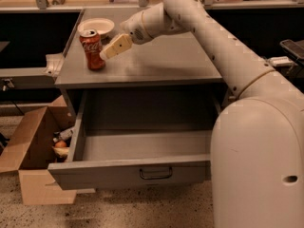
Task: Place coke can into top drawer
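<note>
- Reaching across the grey surface [166, 61], the robot's gripper [105, 55] points down and to the left at the coke can [91, 50]. Its tip is right at the can's right side. From my screen I cannot tell whether the two touch, but the gripper is spread open.
- The coke can stands upright near the front left corner of the surface, red with white script and its silver top up. It is outside the top drawer [95, 175].
- The top drawer, directly beneath the surface, is pulled out toward the camera. I can see its grey bottom, and a dark bar handle [155, 173] sits at the centre of the front panel.
- A white bowl [96, 26] rests just behind the can, close to the back left edge of the surface.
- The white arm [213, 37] runs from the bulky body [259, 165] at lower right, up and over the right part of the surface, to the gripper.
- A brown cardboard box [33, 141] lies open on the speckled floor [142, 213] to the left of the drawer. It holds small items I cannot make out.
</note>
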`<state>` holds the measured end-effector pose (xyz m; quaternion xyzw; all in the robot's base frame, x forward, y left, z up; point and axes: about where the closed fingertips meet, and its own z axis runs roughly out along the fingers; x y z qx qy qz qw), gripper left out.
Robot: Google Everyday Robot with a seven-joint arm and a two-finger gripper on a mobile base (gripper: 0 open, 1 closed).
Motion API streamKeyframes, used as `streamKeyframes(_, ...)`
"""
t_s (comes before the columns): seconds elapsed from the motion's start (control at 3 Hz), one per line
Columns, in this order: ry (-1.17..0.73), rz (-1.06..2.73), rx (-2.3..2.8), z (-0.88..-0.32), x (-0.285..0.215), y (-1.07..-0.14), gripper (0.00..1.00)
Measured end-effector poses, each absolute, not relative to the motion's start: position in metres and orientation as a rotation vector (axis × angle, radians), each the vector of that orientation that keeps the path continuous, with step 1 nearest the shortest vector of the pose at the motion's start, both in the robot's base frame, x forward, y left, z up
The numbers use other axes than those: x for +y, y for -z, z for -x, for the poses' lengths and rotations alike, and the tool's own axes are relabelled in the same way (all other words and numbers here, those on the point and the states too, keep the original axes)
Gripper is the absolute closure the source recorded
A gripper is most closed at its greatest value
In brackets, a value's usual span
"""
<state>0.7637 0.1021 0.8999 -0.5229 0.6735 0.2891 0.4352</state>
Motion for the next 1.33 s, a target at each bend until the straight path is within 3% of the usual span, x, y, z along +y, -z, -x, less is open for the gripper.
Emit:
streamKeyframes(0.67, -0.770, 1.324, 1.609, -0.762, 0.142, -0.907, 0.00)
streamKeyframes(1.0, -0.806, 1.335, 1.583, -0.759, 0.158, -0.907, 0.14)
streamKeyframes(1.33, -0.828, 1.341, 1.574, -0.757, 0.168, -0.906, 0.38)
